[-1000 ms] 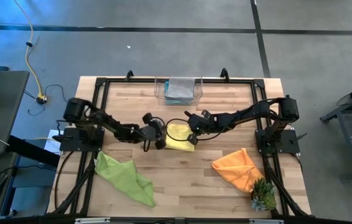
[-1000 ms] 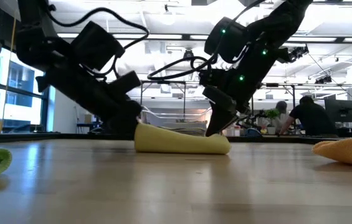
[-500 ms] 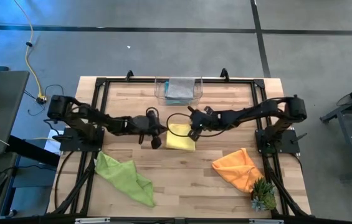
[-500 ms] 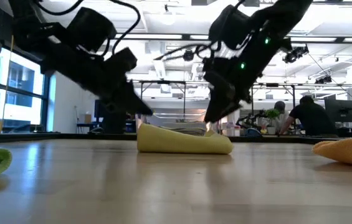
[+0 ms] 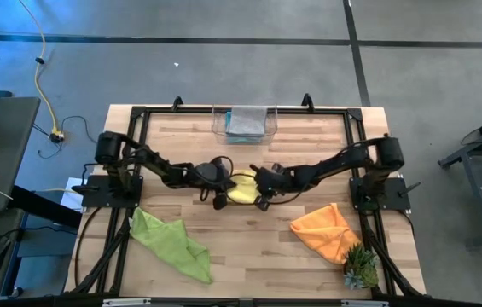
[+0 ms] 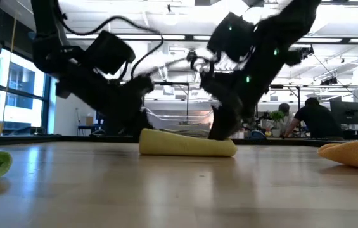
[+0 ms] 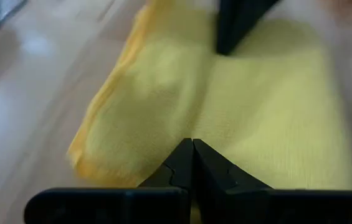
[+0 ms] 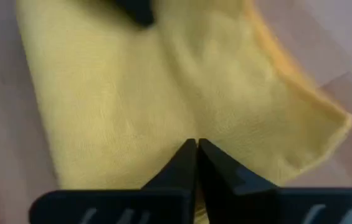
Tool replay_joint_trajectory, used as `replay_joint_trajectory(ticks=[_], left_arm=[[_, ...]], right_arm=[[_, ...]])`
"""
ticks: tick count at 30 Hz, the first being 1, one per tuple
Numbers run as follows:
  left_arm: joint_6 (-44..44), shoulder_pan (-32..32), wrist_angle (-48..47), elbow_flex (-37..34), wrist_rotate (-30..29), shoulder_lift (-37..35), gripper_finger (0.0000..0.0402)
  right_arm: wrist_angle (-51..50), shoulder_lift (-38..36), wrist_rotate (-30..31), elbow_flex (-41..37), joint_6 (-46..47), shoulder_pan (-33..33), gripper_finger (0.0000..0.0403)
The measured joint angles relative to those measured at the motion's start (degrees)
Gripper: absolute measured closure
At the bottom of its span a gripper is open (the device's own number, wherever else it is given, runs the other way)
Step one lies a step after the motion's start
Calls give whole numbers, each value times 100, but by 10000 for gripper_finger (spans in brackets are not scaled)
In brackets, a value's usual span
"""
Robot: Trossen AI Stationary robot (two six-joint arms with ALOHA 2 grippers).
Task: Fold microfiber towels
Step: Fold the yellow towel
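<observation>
A folded yellow towel [image 5: 242,188] lies flat at the table's middle, and in the low view it shows as a low pad [image 6: 187,144]. My left gripper [image 7: 192,148] is shut at the towel's left end. My right gripper [image 8: 196,147] is shut at its right end. Both slant down toward each other [image 5: 221,198] [image 5: 261,199]. A lime green towel [image 5: 172,242] lies crumpled near the front left. An orange towel [image 5: 324,230] lies at the front right. Grey and teal towels sit in the clear bin [image 5: 244,124]. My left gripper sets its shut fingertips on the yellow towel's top face near the left end [image 7: 182,127], slanting down from the table's left. The towel lies flat on the table. Whether any cloth is caught between the tips cannot be told. My right gripper sets its shut fingertips on the towel's top face near the right end [image 8: 191,121], slanting down from the table's right. A shallow crease runs away from the tips. Whether cloth is pinched between them cannot be told.
A small green spiky plant [image 5: 360,271] stands at the front right corner, beside the orange towel. Black frame rails [image 5: 138,128] run along the table's sides and back. Bare wood [image 5: 249,247] lies between the green and orange towels. People sit in the room beyond.
Both grippers rose off the yellow towel and swung toward the far edge. They then came back down toward the near edge, onto the towel's two ends. The towel has stayed where it was, folded flat.
</observation>
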Motion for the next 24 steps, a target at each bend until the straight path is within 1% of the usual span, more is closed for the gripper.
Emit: replay_joint_trajectory(ticks=[3,6,11,13,15,17,20,22,24], left_arm=[[-58,17,-16,-90,-142,-6,402],[-183,-51,-26,-122,-211,-6,402],[-135,-145,-170,-128,-233,-122,402],[-124,-117,-221,-133,-195,-247,402],[-119,-46,-341,-136,-143,-522,402],[-68,36,-283,-124,-58,-716,402],[-49,149,-295,-136,196,-900,402],[49,206,-202,-123,262,-919,402],[159,286,-216,-127,277,-804,401]], right_arm=[[144,182,45,13,104,-34,380],[167,164,111,16,-52,-48,382],[-27,-295,113,-11,-352,-141,385],[-49,-488,112,-9,-346,-159,377],[50,-568,31,-9,-346,-112,364],[416,-559,-148,-9,-365,3,351],[1156,-272,-274,3,-411,218,341],[1596,-18,-275,-2,-425,336,343],[2022,266,-253,0,-375,415,353]])
